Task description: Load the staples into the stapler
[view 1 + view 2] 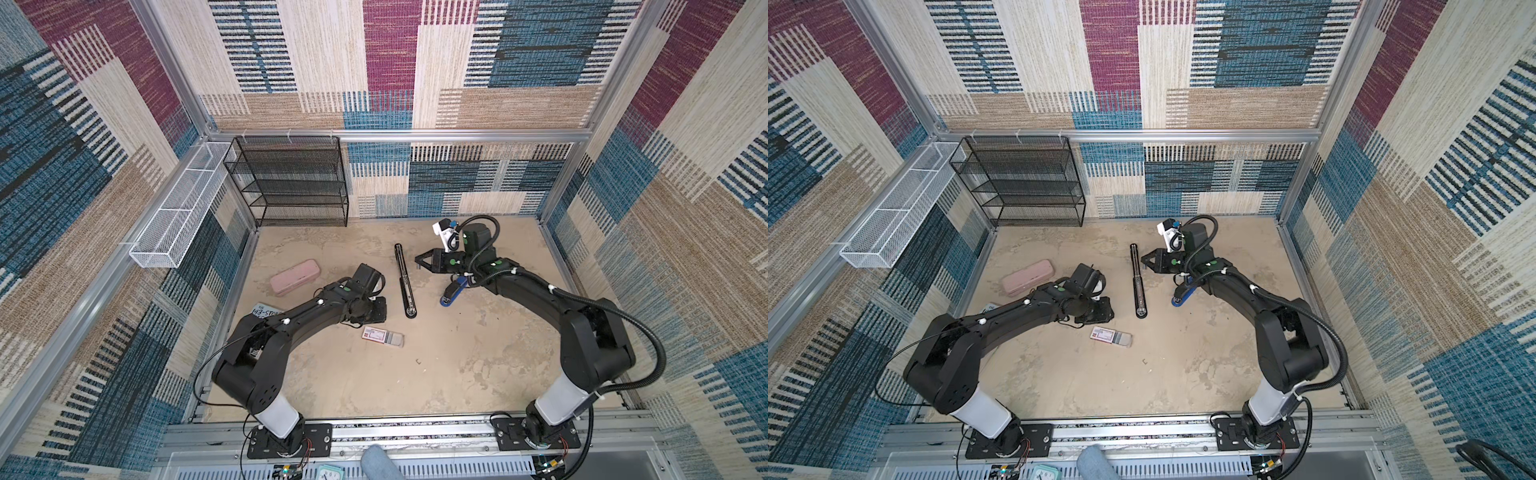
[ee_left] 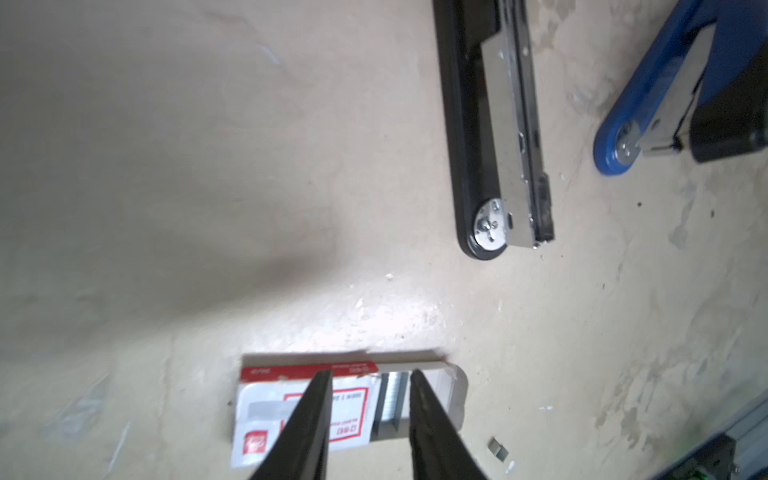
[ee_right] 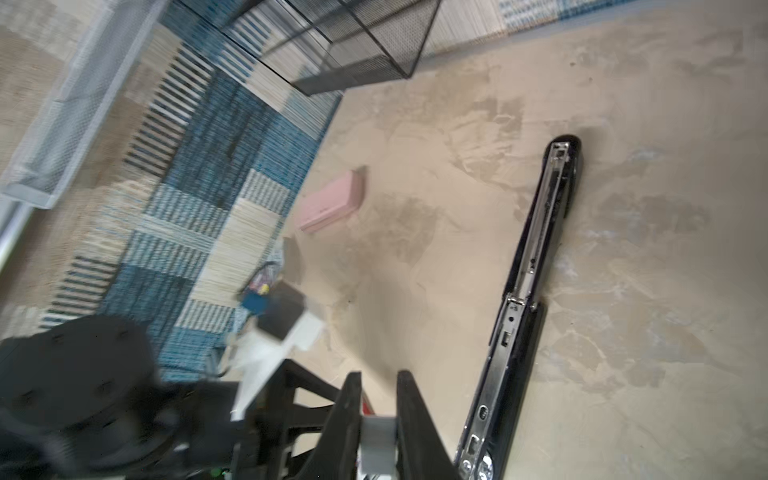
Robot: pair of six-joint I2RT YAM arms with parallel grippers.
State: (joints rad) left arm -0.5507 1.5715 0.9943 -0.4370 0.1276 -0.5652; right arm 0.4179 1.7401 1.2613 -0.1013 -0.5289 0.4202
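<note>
The staples (image 2: 392,399) lie as a silvery strip in the grey tray slid out of a small white box with a red edge (image 1: 376,334). My left gripper (image 2: 371,374) hangs open over it, one fingertip above the white lid, the other above the tray, with the strip between them. In both top views a long black stapler (image 1: 405,282) (image 1: 1139,286) lies opened flat, its metal channel (image 3: 532,266) facing up. My right gripper (image 1: 419,261) hovers to the right of the stapler's far half, fingers narrowly apart and gripping a small grey piece.
A blue stapler (image 1: 451,295) lies partly under my right arm. A pink pencil case (image 1: 295,276) and a teal book (image 1: 266,311) sit at the left. A black mesh rack (image 1: 291,183) and a white mesh basket (image 1: 183,212) line the back-left walls. A loose staple bit (image 2: 498,449) lies beside the box.
</note>
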